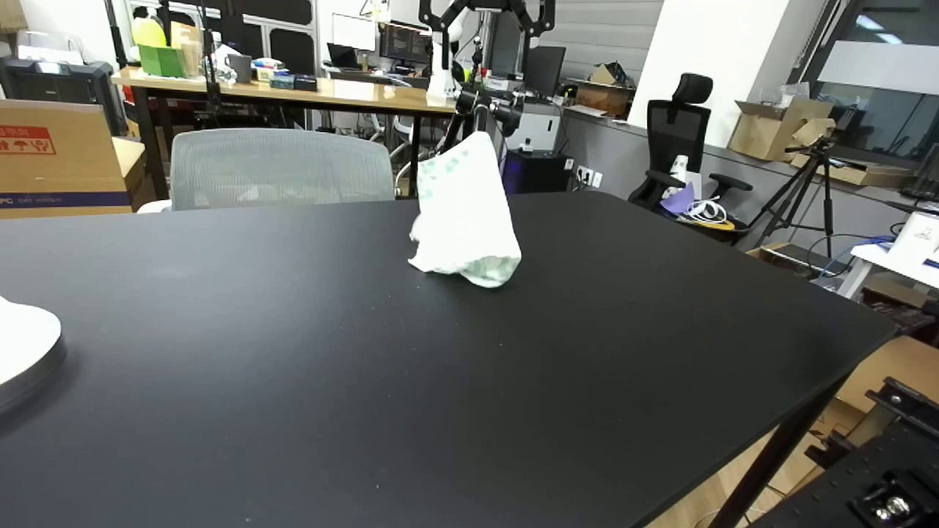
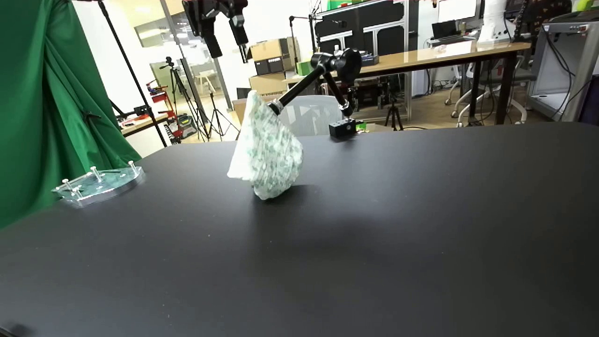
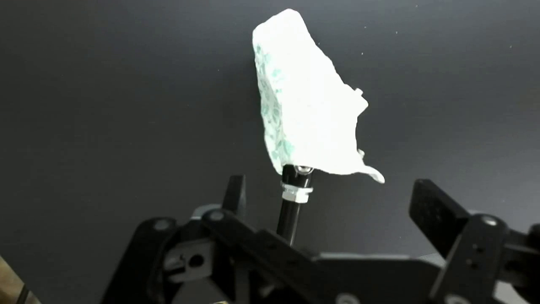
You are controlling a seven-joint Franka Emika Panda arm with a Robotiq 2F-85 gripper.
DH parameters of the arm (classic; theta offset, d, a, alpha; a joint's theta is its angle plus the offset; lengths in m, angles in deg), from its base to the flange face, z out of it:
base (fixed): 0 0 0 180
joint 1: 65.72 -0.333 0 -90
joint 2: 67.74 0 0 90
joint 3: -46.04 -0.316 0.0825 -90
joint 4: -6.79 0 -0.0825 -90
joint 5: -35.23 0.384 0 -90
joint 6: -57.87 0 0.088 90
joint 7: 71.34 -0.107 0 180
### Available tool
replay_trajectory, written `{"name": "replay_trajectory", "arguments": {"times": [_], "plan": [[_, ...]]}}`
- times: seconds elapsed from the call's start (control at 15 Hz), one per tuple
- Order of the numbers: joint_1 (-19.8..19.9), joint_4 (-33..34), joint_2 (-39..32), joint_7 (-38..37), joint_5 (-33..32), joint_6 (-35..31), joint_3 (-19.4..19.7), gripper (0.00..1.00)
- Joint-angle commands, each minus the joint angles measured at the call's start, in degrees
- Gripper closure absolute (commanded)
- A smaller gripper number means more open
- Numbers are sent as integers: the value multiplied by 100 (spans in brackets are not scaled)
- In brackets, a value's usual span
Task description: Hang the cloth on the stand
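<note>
The white cloth with green marks [image 1: 469, 213] hangs draped over the end of a black jointed stand, also seen in an exterior view where its patterned side shows [image 2: 273, 150]. The stand's arm [image 2: 304, 89] slants down to the cloth from a joint, and its black base [image 2: 342, 128] is on the table. In the wrist view the cloth [image 3: 316, 105] covers the stand's tip, and the rod [image 3: 290, 217] shows below it. My gripper [image 3: 331, 188] is open and empty, above and apart from the cloth; it shows in both exterior views [image 1: 484, 67] [image 2: 230, 56].
The black table [image 1: 330, 381] carries the stand. A clear plate with upright pegs [image 2: 100, 185] lies near the table's edge by a green curtain [image 2: 61, 107]. A white rounded object [image 1: 26, 341] sits at the frame edge. A grey chair [image 1: 282, 169] stands behind the table.
</note>
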Motion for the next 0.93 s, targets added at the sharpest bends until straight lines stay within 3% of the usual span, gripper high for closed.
{"name": "replay_trajectory", "arguments": {"times": [0.0, 0.47, 0.87], "plan": [[-24, -203, 172, 345, 13, 243, -108, 0], [-103, -643, 47, 1340, -176, 329, -315, 0], [-29, -1522, -183, 1886, -918, -1002, -231, 0]]}}
